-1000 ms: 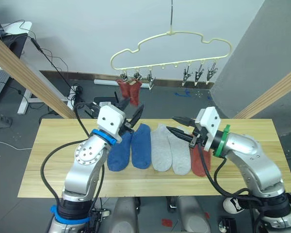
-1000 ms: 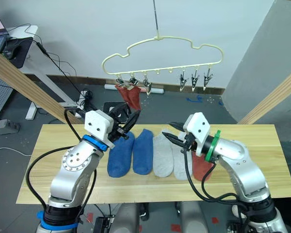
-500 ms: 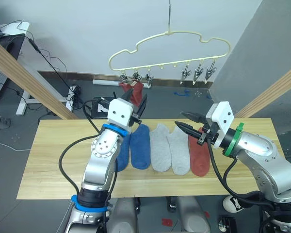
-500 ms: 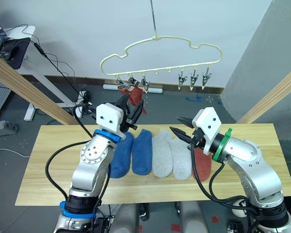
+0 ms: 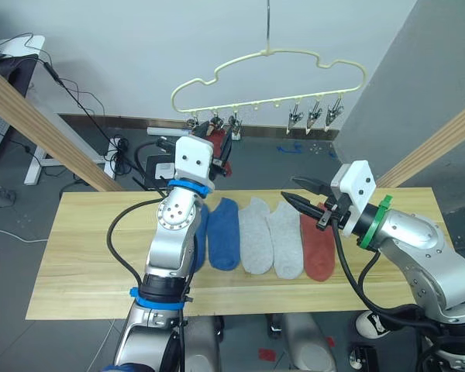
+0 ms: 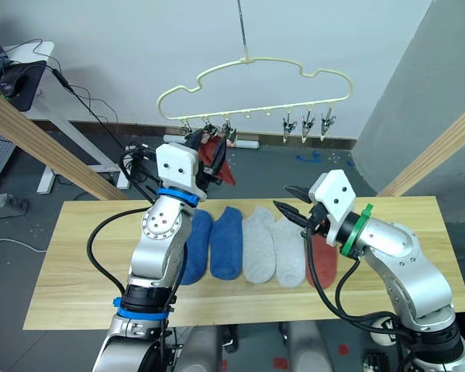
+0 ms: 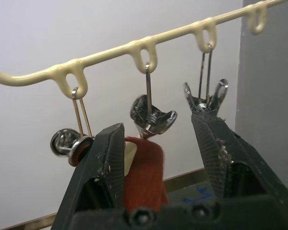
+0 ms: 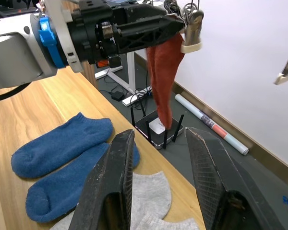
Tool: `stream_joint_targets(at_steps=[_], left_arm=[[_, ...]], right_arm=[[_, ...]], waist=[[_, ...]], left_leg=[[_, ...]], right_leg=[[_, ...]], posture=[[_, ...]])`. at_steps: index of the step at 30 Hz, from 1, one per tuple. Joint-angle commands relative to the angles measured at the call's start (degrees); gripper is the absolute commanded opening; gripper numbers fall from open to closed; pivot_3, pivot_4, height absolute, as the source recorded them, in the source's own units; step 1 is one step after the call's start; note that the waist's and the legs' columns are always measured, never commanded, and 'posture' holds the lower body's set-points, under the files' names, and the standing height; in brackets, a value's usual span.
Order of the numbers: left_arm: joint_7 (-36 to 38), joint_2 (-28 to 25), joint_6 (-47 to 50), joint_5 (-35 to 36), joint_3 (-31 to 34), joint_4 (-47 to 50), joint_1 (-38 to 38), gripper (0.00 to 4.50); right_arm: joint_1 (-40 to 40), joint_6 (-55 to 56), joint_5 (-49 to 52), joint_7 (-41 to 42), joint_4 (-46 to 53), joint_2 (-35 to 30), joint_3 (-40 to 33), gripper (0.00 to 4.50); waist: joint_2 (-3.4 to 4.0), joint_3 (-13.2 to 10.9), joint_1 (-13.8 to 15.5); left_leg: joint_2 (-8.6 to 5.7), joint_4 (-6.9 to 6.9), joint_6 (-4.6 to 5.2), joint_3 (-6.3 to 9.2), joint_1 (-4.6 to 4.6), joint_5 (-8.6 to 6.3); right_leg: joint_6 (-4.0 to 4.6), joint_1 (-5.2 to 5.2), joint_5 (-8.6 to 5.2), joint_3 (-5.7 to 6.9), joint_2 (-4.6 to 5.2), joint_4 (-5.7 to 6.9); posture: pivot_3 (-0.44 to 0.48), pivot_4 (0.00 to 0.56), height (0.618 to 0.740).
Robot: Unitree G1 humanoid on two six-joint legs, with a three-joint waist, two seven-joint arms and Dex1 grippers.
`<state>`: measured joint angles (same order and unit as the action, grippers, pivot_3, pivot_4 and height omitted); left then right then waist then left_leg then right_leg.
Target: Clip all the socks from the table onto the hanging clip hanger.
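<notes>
Left gripper [image 7: 158, 158], fingers spread apart, raised to the clip hanger [image 5: 268, 56] at its left clips, straddling a hanging red sock [image 7: 143, 172] already pinched in a metal clip [image 7: 152, 117]; apparently placed so to steady the cloth or check the bite. Right gripper [image 5: 304, 202], fingers likewise apart and empty, poised above the table [image 5: 93, 256], just over the second red sock [image 5: 318, 248], likely ready for the next pick. Left on the planks, side by side: two blue socks [image 5: 223, 232] and two grey socks [image 5: 270, 240], well below the hanger.
</notes>
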<state>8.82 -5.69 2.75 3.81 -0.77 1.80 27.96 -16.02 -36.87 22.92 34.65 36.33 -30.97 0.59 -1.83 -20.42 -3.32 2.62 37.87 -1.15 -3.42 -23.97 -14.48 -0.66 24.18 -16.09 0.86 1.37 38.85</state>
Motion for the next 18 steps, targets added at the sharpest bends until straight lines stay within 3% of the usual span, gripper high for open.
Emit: stream_joint_targets(at_steps=[1,18], left_arm=[[-0.79,0.76,-2.05,-0.53,0.00,0.08,1.70,2.47],[1.94,0.13,-3.24,-0.89,-1.80,-0.71,2.44,2.47]], right_arm=[[-0.35,0.72,0.87,-0.57,2.05,-0.45,-1.67,1.72],[-0.30,1.12,1.21,-1.61,1.55,-0.23,-1.57,1.72]], waist=[[-0.01,0.00,0.00],[-0.01,-0.01,-0.02]], left_leg=[[0.00,0.00,0.00,0.00,0.00,0.00],[0.01,0.01,-0.01,-0.01,0.00,0.01]], right_leg=[[0.00,0.00,0.00,0.00,0.00,0.00],[0.00,0.00,0.00,0.00,0.00,0.01]], posture=[[-0.180,0.373,0.740],[-0.178,0.374,0.740]])
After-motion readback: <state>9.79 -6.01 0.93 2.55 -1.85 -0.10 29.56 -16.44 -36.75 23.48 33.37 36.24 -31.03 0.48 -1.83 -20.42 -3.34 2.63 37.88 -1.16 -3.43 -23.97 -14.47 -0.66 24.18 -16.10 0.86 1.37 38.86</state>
